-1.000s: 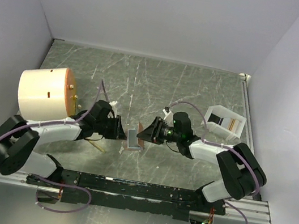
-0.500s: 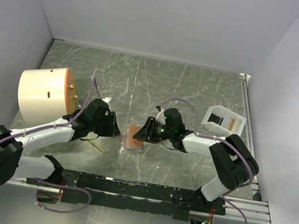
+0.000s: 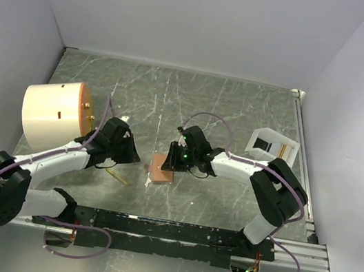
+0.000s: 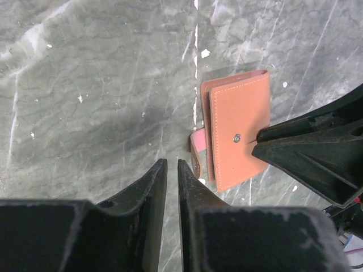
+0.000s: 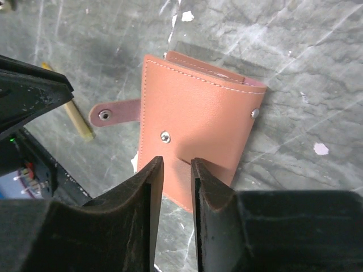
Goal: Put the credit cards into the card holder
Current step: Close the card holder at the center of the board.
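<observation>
right wrist shows the right pincer (image 5: 174, 163), narrowly spread, pressing the shut wallet (image 5: 198, 107), which might skid away; left pincer (image 4: 172, 162) barely parted, empty.

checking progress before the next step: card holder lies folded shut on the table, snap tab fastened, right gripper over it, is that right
Not quite. The card holder does lie folded shut on the table with the right gripper over it, but the snap tab is unfastened: it sticks out loose at one side. The right wrist view shows this.
</observation>
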